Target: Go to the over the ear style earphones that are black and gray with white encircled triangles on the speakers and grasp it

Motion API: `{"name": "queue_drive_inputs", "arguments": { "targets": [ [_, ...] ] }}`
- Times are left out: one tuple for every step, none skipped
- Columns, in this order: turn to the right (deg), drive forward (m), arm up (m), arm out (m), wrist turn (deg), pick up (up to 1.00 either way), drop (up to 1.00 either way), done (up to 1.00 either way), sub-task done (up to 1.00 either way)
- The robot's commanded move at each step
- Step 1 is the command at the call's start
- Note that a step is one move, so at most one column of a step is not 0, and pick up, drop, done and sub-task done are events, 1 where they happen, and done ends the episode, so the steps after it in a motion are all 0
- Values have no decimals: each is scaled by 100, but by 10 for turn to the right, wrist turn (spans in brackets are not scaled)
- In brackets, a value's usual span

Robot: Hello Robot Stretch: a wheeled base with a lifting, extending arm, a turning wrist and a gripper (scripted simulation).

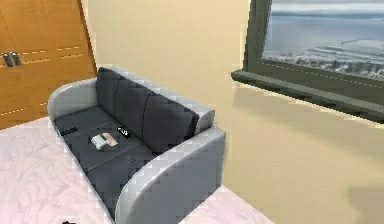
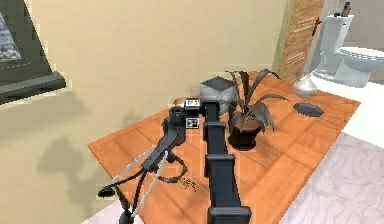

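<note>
Earphones, black and gray, are what the task wants, but at this range I cannot name them with certainty. My judgement is that they are one of the small things lying on the sofa (image 1: 165, 185) ahead. Several things lie on the sofa's dark seat cushions. A small dark thing (image 1: 123, 131) sits near the backrest at the middle, a pale gray-and-white thing (image 1: 103, 141) lies just in front of it, and another dark thing (image 1: 70, 130) lies toward the sofa's far armrest. The dark one by the backrest looks the likeliest, though it is too small to confirm. All of them rest flat and loose on the cushions, as things dropped on a seat do — nothing props or covers them. A reach should therefore meet little in the way but the sofa's near armrest.

The gripper (image 2: 140, 172) is not placed for the sofa. In the arm side view the arm (image 2: 215, 160) stretches out over a wooden table (image 2: 275, 160) that carries a potted plant (image 2: 245, 122) and a gray box (image 2: 218, 90). I cannot tell how the fingers stand or whether they hold anything, because their far end is hard to make out against the table's edge.

The arm reaches sideways while the sofa stands ahead, so the approach looks unfinished — the base would need to drive nearer and turn so that the sofa's seat comes to the arm's side.
</note>
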Motion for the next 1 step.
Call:
{"name": "queue_drive_inputs", "arguments": {
  "targets": [
    [0, 0, 0, 0, 450, 0, 0, 0, 0]
  ]
}}
